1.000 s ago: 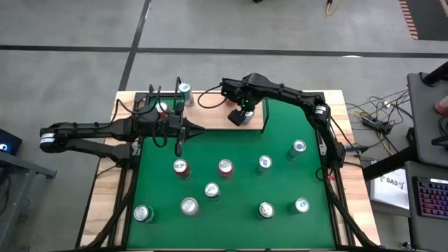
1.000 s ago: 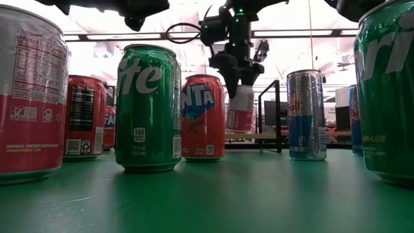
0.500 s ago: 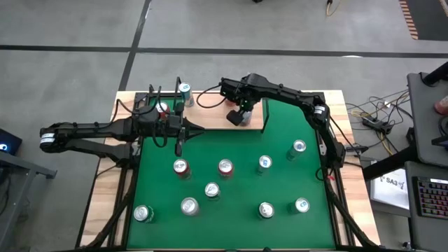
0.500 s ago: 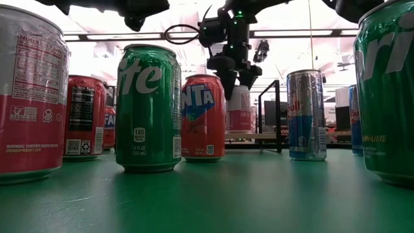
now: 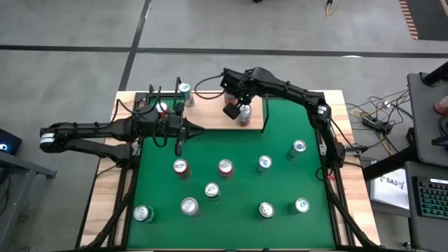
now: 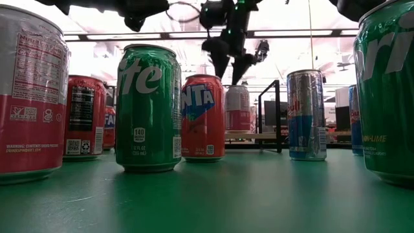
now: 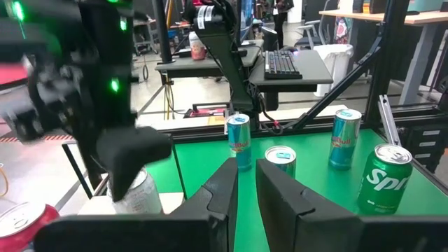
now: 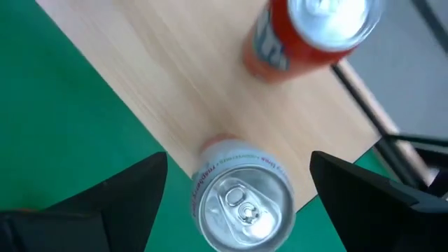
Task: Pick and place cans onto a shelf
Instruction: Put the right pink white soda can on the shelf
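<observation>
right fingers [image 8: 238,183] lifted, apart above silver can [image 5: 243,115]; left fingers [image 7: 246,183] together; three cans on shelf [image 5: 210,116]; ten on table [image 5: 231,203]

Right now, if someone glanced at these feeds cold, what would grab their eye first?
The right gripper hangs open directly above a silver-white can standing upright at the shelf's right end, released. Nearby, ten cans are scattered across the green table, the closest looming huge in the low view. The left gripper waits shut, left of the shelf's front edge.
</observation>
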Available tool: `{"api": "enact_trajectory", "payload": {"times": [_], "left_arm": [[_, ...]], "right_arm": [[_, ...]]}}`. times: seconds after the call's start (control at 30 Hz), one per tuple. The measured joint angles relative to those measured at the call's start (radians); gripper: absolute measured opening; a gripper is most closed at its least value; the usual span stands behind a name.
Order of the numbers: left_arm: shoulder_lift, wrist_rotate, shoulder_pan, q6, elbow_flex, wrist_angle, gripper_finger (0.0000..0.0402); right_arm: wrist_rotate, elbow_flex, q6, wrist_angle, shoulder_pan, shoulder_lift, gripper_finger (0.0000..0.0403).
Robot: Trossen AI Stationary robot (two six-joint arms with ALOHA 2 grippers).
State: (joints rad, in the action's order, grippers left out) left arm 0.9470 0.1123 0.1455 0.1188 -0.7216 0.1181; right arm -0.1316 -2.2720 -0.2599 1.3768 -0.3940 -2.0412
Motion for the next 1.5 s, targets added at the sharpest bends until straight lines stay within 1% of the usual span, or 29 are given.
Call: {"api": "enact_trajectory", "payload": {"times": [0.1, 0.2, 0.27, 0.33, 0.5, 0.63, 0.8, 0.87, 0.9, 0.97, 1.03, 1.1, 1.2, 1.33, 1.5], "left_arm": [[0.001, 0.0, 0.0, 0.0, 0.0, 0.001, 0.0036], [0.015, 0.0, 0.0, -0.009, 0.0, 0.015, 0.0036], [0.034, 0.0, 0.0, -0.02, 0.0, 0.029, 0.0036], [0.052, 0.0, 0.0, -0.026, 0.0, 0.037, 0.0036], [0.111, 0.0, 0.0, -0.027, 0.0, 0.079, 0.0036], [0.161, 0.0, 0.0, -0.027, 0.001, 0.137, 0.0036], [0.241, 0.0, 0.001, -0.02, 0.001, 0.23, 0.0036], [0.274, 0.0, 0.006, -0.003, 0.001, 0.261, 0.0036], [0.29, -0.004, 0.009, 0.004, 0.001, 0.278, 0.0036], [0.32, -0.049, 0.015, 0.02, 0.001, 0.314, 0.0036], [0.347, -0.113, 0.023, 0.042, -0.007, 0.327, 0.0036], [0.374, -0.153, 0.034, 0.07, -0.028, 0.327, 0.0036], [0.417, -0.154, 0.051, 0.113, -0.067, 0.328, 0.0036], [0.492, -0.154, 0.068, 0.15, -0.132, 0.299, 0.0036], [0.597, -0.155, 0.079, 0.18, -0.207, 0.214, 0.0036]], "right_arm": [[0.0, -0.041, 0.05, 0.0, 0.003, 0.022, 0.0338], [0.0, -0.051, 0.098, -0.004, 0.003, 0.051, 0.0327], [0.0, -0.042, 0.126, -0.002, 0.003, 0.074, 0.0313], [0.0, -0.03, 0.151, -0.003, 0.005, 0.098, 0.029], [0.001, 0.021, 0.199, -0.013, 0.005, 0.143, 0.021], [0.001, 0.092, 0.236, -0.04, 0.0, 0.171, 0.0137], [0.005, 0.225, 0.336, -0.119, -0.007, 0.213, 0.0047], [0.007, 0.291, 0.361, -0.181, -0.014, 0.248, 0.0019], [0.01, 0.329, 0.374, -0.217, -0.019, 0.271, 0.0015], [0.02, 0.411, 0.402, -0.296, -0.035, 0.327, 0.0014], [0.073, 0.506, 0.435, -0.396, -0.065, 0.39, 0.0013], [0.135, 0.606, 0.453, -0.495, -0.098, 0.451, 0.0013], [0.182, 0.747, 0.463, -0.635, -0.142, 0.532, 0.0013], [0.182, 0.891, 0.454, -0.763, -0.171, 0.597, 0.0012], [0.185, 0.964, 0.425, -0.822, -0.169, 0.615, 0.0012]]}}
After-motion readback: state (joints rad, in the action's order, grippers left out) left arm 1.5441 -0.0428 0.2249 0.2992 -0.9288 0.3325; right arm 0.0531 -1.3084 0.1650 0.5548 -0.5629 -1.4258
